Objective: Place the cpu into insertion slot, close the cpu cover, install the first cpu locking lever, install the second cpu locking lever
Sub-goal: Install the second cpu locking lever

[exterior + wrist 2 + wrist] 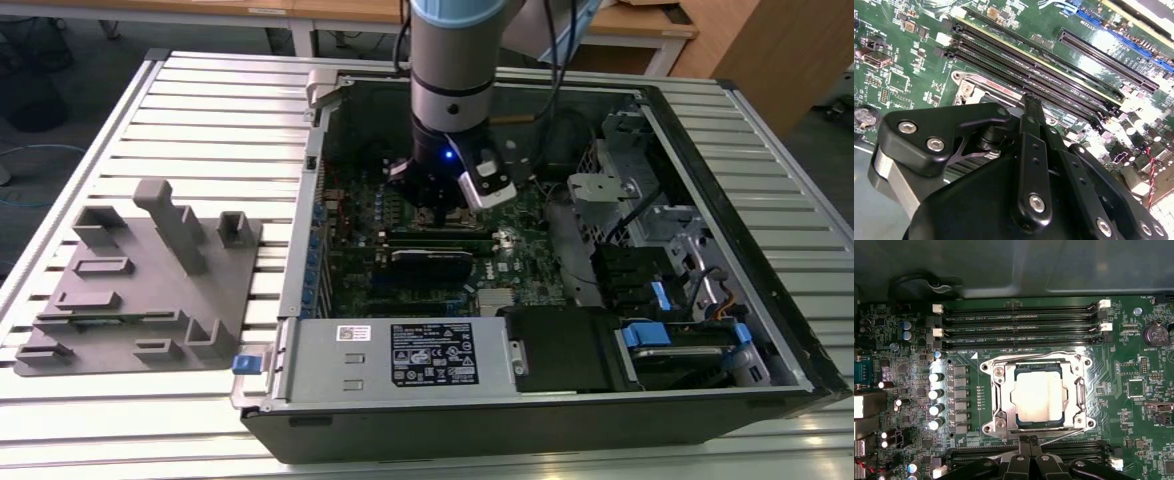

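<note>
Lab: slatted metal workbench (160, 110), desks (334, 15)

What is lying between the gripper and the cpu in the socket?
In the first wrist view, the cpu cover frame's edge and a thin lever wire lie between the gripper and the cpu.

cpu (1038, 396) seated; cpu cover (1004, 405) closed

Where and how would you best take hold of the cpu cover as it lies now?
By its thin rail nearest the gripper, coming down from above. The cpu cover lies flat around the cpu, so probably only that narrow frame edge offers purchase.
</note>
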Available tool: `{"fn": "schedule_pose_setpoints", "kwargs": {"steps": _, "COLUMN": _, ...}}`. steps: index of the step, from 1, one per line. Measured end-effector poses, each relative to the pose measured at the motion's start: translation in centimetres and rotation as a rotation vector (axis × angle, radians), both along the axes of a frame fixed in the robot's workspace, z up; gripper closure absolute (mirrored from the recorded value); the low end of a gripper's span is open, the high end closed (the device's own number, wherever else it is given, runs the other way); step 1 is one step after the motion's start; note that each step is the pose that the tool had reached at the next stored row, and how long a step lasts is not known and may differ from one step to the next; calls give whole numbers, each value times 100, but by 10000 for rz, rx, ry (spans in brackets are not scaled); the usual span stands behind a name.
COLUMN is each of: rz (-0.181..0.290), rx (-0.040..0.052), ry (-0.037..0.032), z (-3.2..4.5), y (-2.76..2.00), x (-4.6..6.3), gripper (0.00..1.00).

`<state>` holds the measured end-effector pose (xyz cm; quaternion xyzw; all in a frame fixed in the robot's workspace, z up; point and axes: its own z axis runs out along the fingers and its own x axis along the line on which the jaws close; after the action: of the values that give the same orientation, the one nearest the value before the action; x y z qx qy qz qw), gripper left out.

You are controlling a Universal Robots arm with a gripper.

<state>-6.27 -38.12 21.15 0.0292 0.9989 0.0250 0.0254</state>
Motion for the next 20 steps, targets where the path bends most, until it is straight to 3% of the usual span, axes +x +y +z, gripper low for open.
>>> {"fn": "schedule_pose_setpoints", "kwargs": {"steps": 20, "rz": 1, "rx": 12, "ry": 1, "z": -45, "y": -2, "x": -174, "gripper": 90}}
